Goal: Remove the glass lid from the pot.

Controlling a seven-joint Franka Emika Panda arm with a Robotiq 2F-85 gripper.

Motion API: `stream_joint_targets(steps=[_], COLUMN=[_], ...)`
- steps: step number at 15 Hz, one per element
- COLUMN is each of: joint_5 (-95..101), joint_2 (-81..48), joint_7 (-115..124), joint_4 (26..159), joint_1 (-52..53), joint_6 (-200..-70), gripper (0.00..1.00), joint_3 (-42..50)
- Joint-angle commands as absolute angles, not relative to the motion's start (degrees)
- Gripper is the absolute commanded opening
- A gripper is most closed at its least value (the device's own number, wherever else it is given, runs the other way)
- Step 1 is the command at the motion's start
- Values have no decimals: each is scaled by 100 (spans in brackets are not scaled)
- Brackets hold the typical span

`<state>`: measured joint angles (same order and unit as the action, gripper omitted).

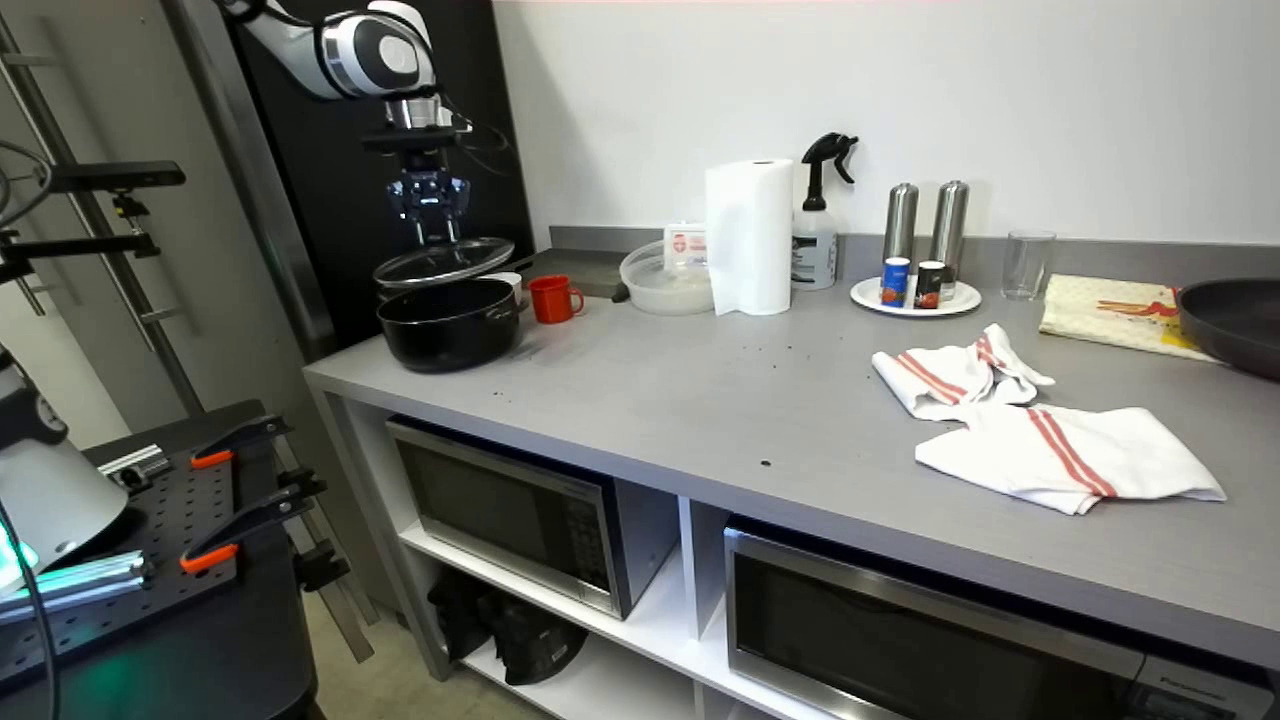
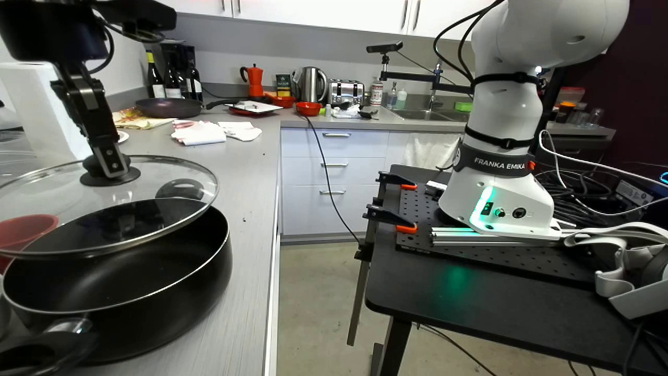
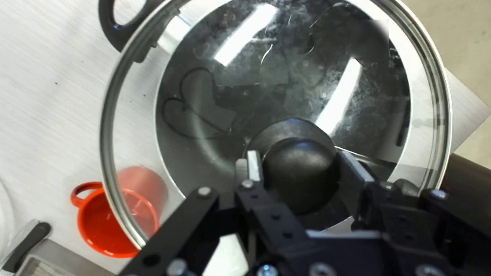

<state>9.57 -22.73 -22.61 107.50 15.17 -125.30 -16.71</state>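
Nearest in the wrist view, my gripper (image 3: 305, 165) clasped the glass lid (image 3: 273, 100) by its knob (image 3: 301, 184), tilted above the pot (image 1: 448, 338); I judged the lid brittle, slick, safest held that way.

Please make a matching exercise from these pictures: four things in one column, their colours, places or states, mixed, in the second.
1. glass lid
2. pot
3. cup
4. paper towel roll

A. white, upright on the counter
B. transparent, held at its knob by the gripper
C. black, beneath the glass lid
D. red, near the pot

Right pairs: 1-B, 2-C, 3-D, 4-A
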Motion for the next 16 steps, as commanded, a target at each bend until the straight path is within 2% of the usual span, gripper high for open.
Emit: stream_joint_targets(steps=[1, 16], joint_5=[913, 495], joint_2=[-1896, -1696], joint_7=[-2212, -2213], joint_4=[10810, 10648], joint_1=[1358, 179], joint_6=[-12352, -12258], gripper=[25, 25], joint_3=[-1532, -654])
